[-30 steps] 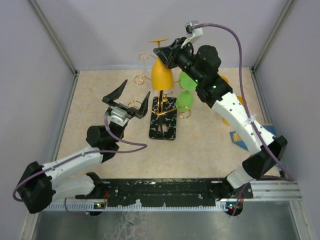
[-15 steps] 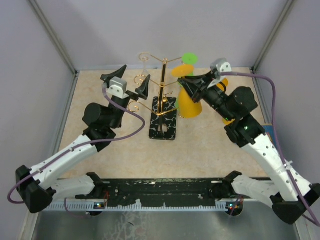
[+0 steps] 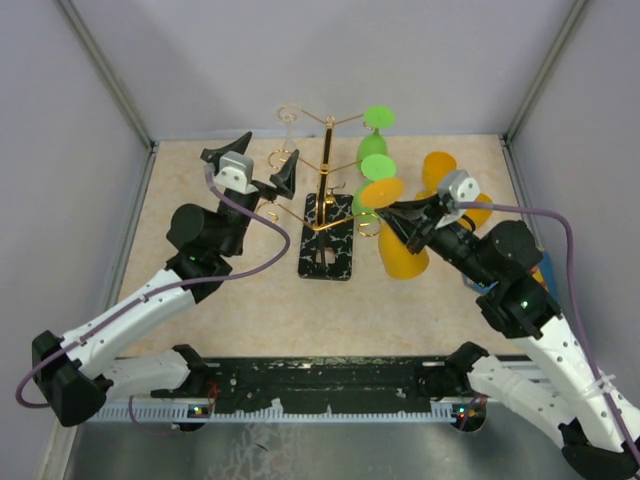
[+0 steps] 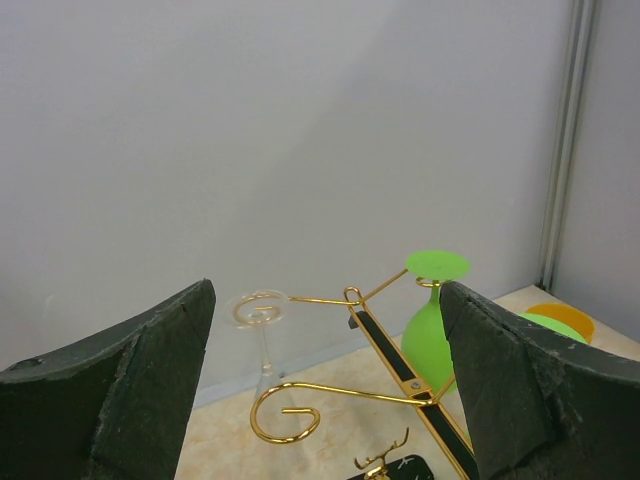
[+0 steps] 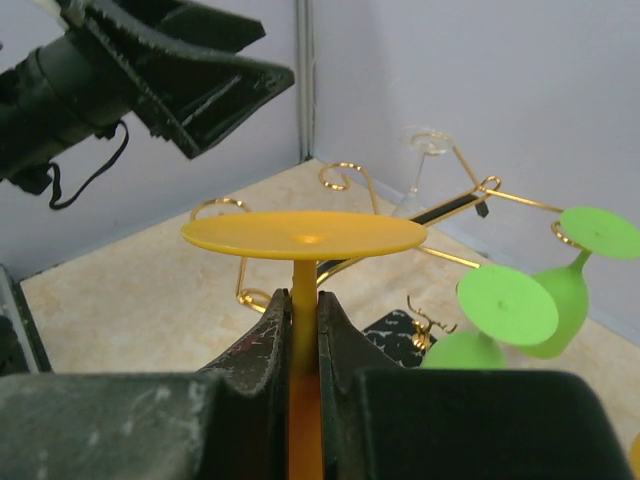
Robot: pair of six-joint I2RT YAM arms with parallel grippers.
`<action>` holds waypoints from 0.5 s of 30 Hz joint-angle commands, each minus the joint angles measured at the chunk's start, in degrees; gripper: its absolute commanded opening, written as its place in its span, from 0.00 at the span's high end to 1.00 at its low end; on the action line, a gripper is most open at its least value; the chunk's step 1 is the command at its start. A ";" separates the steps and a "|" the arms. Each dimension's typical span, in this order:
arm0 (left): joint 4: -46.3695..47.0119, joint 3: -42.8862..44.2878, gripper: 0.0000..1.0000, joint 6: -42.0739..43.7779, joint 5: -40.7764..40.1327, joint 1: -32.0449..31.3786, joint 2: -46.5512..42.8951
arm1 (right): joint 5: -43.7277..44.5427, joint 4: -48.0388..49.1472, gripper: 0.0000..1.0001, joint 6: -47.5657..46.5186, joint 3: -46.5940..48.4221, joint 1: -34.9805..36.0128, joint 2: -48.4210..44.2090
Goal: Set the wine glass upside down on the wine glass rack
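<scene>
The wine glass rack is a gold wire stand on a black veined base at mid table. My right gripper is shut on the stem of an orange wine glass. It holds the glass upside down, foot up, just right of the rack and apart from it. In the right wrist view the jaws clamp the stem under the glass's foot. My left gripper is open and empty, raised left of the rack. In the left wrist view its fingers frame a curled arm.
Two green glasses hang upside down on the rack's right side, and a clear glass hangs at the back left. Another orange glass is at the right rear. Grey walls enclose the table.
My right arm has swung away from the rack's top, down and to the right, carrying the orange glass. My left gripper rose beside the rack, then held still.
</scene>
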 commanded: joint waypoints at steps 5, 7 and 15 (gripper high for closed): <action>1.40 -1.35 0.01 -0.88 -1.57 0.64 0.32 | -4.71 0.63 1.00 -1.94 -10.22 0.44 -6.58; 1.50 -1.45 0.01 -0.89 -1.86 0.74 0.36 | -5.13 3.29 1.00 -1.86 -13.28 0.43 -8.39; 3.12 -2.38 0.01 -0.88 -2.57 0.87 1.08 | -5.07 14.99 1.00 1.04 -24.27 0.43 -12.30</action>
